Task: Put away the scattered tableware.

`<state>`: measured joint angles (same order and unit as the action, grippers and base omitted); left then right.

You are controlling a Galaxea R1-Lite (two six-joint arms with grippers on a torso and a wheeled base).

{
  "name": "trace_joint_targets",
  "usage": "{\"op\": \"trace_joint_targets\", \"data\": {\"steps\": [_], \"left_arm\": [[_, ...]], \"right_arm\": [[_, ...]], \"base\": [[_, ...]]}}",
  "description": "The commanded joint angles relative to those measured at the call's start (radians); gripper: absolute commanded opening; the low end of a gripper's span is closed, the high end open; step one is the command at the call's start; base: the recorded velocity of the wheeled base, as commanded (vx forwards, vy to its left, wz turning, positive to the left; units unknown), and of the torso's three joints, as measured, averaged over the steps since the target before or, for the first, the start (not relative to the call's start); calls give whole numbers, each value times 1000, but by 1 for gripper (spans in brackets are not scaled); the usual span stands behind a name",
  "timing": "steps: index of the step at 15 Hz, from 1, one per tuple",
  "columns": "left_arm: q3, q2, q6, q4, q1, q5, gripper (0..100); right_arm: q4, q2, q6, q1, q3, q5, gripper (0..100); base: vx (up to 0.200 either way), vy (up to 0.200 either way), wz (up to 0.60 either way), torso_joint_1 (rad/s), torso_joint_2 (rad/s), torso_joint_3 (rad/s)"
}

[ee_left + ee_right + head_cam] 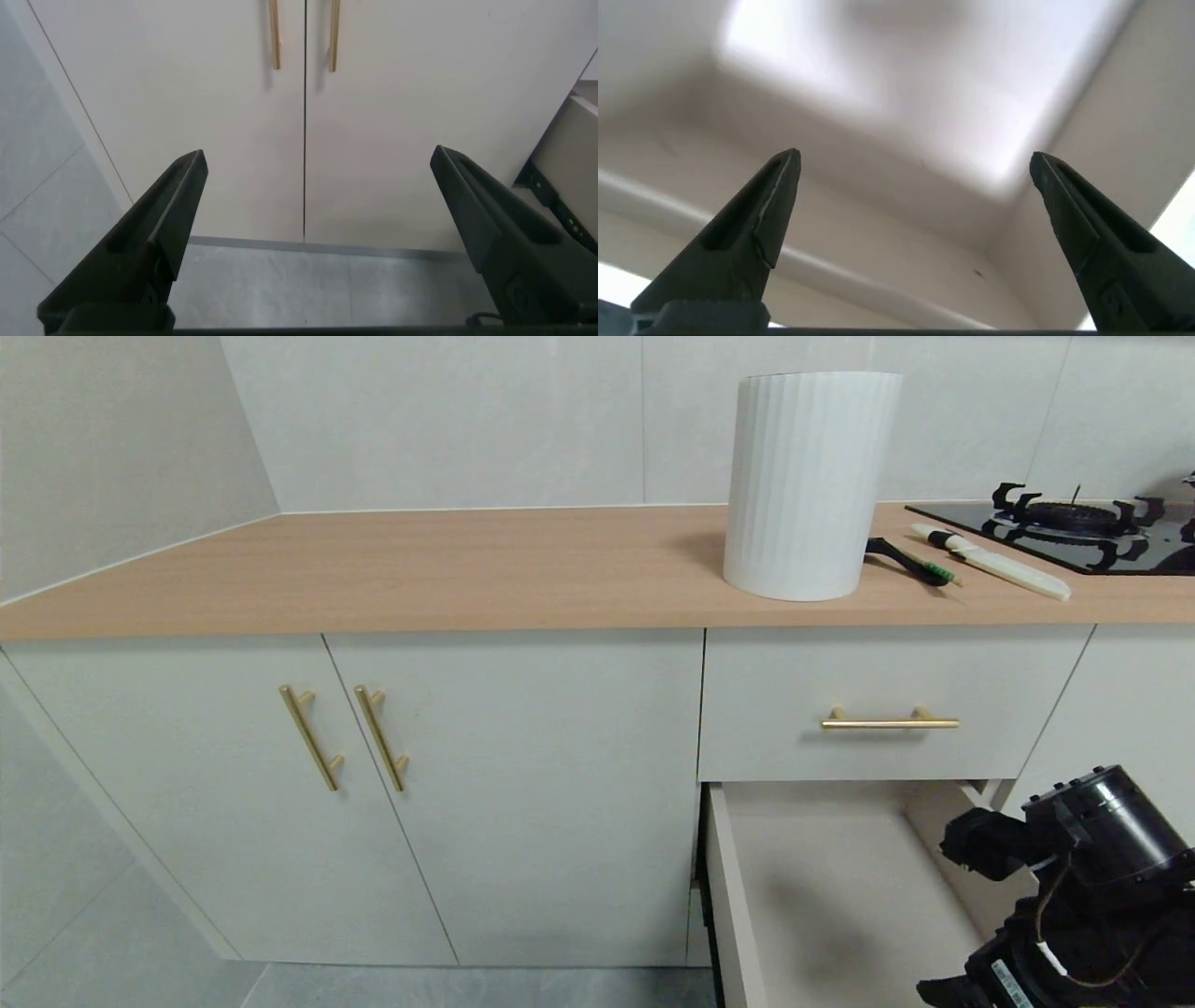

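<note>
On the wooden counter lie a black-handled utensil with a green tip and a white knife, just right of a tall white ribbed container. Below them the lower drawer stands pulled out, with nothing in it. My right arm hangs over the drawer's right side. My right gripper is open and empty, pointing into the pale drawer interior. My left gripper is open and empty, low in front of the double cabinet doors.
A black gas hob sits at the counter's far right. The upper drawer with its gold handle is closed. The cabinet doors carry two gold handles. Grey floor runs below; the open drawer's edge juts out beside the left gripper.
</note>
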<state>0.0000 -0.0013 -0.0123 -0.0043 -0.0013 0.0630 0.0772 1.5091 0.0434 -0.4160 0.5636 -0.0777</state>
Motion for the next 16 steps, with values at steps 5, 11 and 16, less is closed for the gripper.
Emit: {"op": "trace_joint_targets", "data": {"steps": [5, 11, 16], "left_arm": [[0, 1, 0, -2, 0, 0, 100], [0, 1, 0, 0, 0, 0, 100], [0, 1, 0, 0, 0, 0, 100]], "right_arm": [[-131, -104, 30, 152, 10, 67, 100], [-149, -145, 35, 180, 5, 67, 100], [-149, -149, 35, 180, 5, 65, 100]], "base": [[0, 0, 0, 0, 0, 0], [0, 0, 0, 16, -65, -46], [0, 0, 0, 121, -384, -285]]}}
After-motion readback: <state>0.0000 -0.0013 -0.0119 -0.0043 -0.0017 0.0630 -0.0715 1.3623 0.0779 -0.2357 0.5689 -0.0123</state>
